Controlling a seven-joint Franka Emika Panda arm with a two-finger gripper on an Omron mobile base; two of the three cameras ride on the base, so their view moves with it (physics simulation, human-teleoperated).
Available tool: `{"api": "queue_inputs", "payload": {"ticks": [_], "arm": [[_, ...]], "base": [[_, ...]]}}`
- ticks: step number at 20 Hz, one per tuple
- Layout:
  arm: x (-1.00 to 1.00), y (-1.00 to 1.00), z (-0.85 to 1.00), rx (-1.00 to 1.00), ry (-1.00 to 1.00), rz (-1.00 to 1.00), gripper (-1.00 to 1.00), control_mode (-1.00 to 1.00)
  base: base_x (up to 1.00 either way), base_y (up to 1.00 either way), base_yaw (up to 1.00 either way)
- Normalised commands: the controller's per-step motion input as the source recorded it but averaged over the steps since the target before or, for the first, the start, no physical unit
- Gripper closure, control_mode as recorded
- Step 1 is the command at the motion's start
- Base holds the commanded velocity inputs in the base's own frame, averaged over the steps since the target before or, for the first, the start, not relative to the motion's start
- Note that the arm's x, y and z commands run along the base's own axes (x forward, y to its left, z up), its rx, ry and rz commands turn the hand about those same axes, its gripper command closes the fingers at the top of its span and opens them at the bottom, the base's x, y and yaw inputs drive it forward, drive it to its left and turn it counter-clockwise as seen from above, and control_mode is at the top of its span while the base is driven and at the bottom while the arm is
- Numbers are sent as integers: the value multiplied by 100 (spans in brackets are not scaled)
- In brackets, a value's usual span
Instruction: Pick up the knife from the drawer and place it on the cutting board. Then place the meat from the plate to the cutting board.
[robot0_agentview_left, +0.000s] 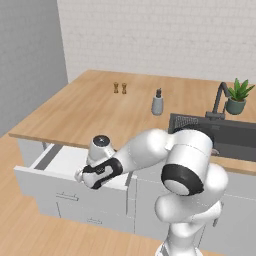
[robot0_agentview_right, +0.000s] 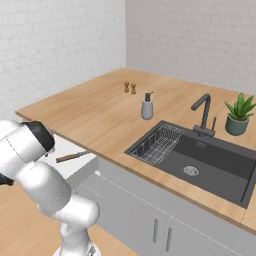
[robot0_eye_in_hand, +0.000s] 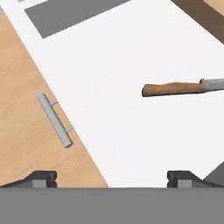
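The drawer (robot0_agentview_left: 64, 159) stands pulled out under the counter's left end, white inside, and its small grey pull handle (robot0_eye_in_hand: 54, 120) shows on the front. The knife (robot0_eye_in_hand: 175, 89) lies flat on the drawer floor, brown wooden handle toward the middle and grey blade (robot0_eye_in_hand: 213, 84) running off to the right; it also shows as the knife (robot0_agentview_right: 72, 157) at the counter edge. My gripper (robot0_eye_in_hand: 112, 179) hovers above the drawer's front edge, open and holding nothing, well short of the handle. The cutting board, meat and plate are out of view.
On the wooden counter (robot0_agentview_left: 90, 115) stand two small shakers (robot0_agentview_left: 120, 88) and a soap dispenser (robot0_agentview_left: 158, 102). A dark sink (robot0_agentview_right: 200, 160) with a ribbed draining rack (robot0_agentview_right: 160, 142), a faucet (robot0_agentview_right: 202, 112) and a potted plant (robot0_agentview_right: 239, 116) lie to the right.
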Motion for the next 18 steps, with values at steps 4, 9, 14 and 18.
{"api": "queue_inputs", "payload": {"ticks": [4,9,14,18], "arm": [[1,16,-33,0,7,4,-100,-100],[0,12,-42,0,4,5,-100,-100],[9,3,-23,0,1,5,-100,-100],[25,0,-1,0,0,2,-100,-100]], "base": [[0,0,0],[0,0,0],[0,0,0],[0,0,0]]}}
